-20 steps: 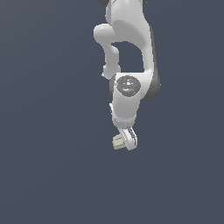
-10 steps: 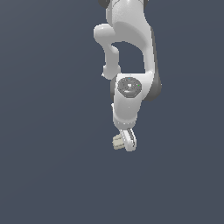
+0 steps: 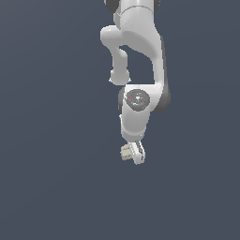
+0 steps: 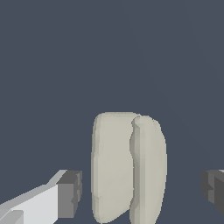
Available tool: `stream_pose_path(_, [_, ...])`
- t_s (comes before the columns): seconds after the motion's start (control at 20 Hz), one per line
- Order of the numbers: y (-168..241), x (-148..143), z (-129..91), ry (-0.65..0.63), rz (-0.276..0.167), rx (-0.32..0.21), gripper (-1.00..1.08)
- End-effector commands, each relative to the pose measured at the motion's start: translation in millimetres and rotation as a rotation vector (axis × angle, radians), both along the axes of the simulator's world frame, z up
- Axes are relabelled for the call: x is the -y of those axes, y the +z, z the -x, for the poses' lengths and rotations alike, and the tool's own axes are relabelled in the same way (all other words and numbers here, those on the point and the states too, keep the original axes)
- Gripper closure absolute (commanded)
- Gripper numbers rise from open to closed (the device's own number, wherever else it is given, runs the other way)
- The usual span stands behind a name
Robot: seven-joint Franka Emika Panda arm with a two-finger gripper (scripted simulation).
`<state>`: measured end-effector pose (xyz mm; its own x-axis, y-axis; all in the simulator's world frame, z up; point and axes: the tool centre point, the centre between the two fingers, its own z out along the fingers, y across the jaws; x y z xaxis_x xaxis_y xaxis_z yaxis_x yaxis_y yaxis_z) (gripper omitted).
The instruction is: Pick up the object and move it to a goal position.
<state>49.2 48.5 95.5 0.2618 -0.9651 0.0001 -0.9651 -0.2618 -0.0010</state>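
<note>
My gripper (image 3: 132, 155) sits just below centre of the exterior view, pointing downward under my white arm (image 3: 140, 56). The object (image 4: 127, 168), a pale cream ridged lump, lies between my fingers (image 4: 69, 194) in the wrist view. The fingers stand apart, with a visible gap on each side of the object. In the exterior view the object (image 3: 126, 152) shows at the gripper's left edge.

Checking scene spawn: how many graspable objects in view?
1. The object sits between the tool's open fingers, a gap on each side; in the exterior view it's at the tool tip. No others visible.
</note>
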Motion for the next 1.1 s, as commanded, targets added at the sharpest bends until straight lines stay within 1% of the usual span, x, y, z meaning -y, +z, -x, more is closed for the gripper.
stream_pose_path(0.0, [-14, 0, 1, -0.001, 0.0, -0.001, -0.92])
stream_pose_path(0.2, [-26, 0, 1, -0.003, 0.0, -0.001, -0.92])
stream_pose_path(0.4, [-28, 0, 0, -0.002, 0.0, -0.001, -0.92])
stream_pose_path(0.45, [-28, 0, 0, -0.002, 0.0, -0.001, 1.08])
stream_pose_path(1.05, [-27, -1, 0, -0.002, 0.0, -0.001, 1.08])
